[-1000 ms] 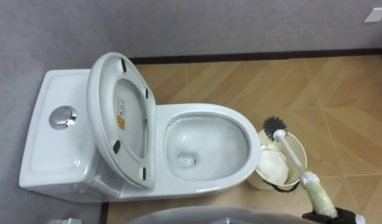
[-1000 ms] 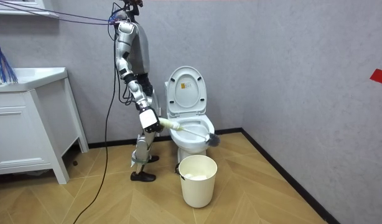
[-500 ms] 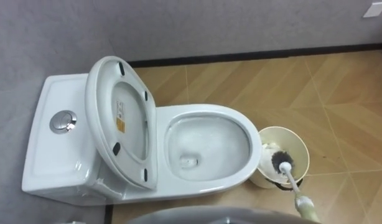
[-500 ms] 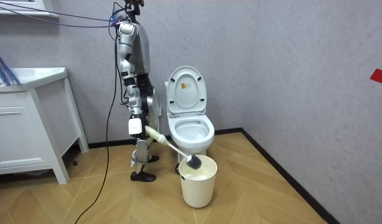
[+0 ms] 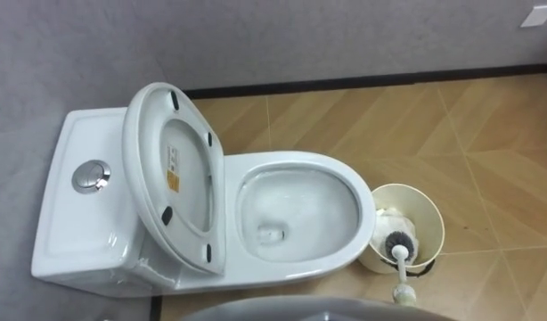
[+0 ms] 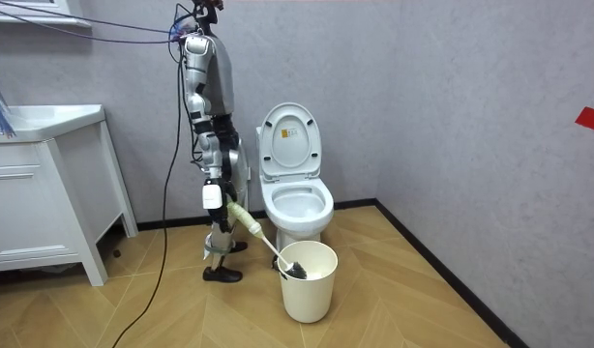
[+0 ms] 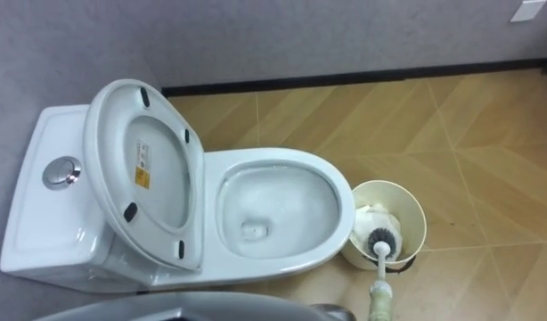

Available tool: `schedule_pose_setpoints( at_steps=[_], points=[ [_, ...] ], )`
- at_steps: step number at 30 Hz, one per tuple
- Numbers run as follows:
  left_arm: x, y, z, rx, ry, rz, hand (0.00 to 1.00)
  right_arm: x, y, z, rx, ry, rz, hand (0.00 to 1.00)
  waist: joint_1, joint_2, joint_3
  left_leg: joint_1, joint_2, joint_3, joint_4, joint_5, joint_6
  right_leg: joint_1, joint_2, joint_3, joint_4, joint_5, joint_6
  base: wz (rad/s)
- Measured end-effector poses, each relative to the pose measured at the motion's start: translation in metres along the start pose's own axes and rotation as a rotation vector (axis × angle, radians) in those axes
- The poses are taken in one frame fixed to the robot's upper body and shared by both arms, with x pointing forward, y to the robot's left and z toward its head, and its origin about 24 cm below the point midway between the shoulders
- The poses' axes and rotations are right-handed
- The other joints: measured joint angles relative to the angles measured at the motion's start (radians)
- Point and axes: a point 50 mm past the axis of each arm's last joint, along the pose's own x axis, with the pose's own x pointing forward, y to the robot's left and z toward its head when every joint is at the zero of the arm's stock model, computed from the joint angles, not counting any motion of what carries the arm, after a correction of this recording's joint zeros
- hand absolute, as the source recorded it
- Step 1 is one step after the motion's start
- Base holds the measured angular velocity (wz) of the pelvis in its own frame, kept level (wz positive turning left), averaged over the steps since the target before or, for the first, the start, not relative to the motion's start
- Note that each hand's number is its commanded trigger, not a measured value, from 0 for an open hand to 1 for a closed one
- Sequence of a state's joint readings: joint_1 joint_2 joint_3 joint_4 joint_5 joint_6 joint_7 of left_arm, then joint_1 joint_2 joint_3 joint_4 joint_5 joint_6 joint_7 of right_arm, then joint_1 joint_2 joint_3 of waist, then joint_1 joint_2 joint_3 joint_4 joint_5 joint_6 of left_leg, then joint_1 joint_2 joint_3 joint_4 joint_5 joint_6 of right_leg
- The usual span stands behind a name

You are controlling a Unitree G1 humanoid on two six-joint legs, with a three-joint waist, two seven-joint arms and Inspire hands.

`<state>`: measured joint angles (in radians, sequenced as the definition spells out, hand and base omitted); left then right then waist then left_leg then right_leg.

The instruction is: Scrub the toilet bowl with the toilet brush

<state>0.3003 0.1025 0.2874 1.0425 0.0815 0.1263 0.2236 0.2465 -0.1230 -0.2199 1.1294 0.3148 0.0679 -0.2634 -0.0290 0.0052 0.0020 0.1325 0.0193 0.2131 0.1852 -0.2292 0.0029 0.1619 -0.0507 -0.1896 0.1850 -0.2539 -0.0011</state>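
My right hand grips the padded end of the brush, its bristle head down in the bucket beside the toilet; I judge it light, stiff and best held there.

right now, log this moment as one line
right hand: shut on toilet brush handle | brush head: down in waste bin | waste bin: on floor at toilet front, white paper inside | toilet: lid up
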Motion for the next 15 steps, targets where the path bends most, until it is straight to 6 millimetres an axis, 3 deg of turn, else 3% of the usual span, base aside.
schedule_pose_setpoints(
  at_steps=[11,15],
  points=[
    [0.0,0.001,-0.009,0.144,0.033,-0.023,0.0,0.0,0.0,-0.014,-0.054,0.075,0.09,0.0,0.0,-0.007,-0.0031,0.003,0.001,-0.007,0.006,0.0,0.0,0.006,-0.002,-0.005,-0.002,0.0,0.0,0.0],
    [-0.001,0.001,-0.011,0.184,0.045,-0.038,0.0,0.0,0.0,-0.025,-0.185,0.124,0.145,0.0,0.006,-0.016,-0.0031,0.008,0.001,-0.012,0.009,0.0,0.0,0.013,-0.002,-0.003,-0.004,0.0,0.0,0.02]
  ],
)
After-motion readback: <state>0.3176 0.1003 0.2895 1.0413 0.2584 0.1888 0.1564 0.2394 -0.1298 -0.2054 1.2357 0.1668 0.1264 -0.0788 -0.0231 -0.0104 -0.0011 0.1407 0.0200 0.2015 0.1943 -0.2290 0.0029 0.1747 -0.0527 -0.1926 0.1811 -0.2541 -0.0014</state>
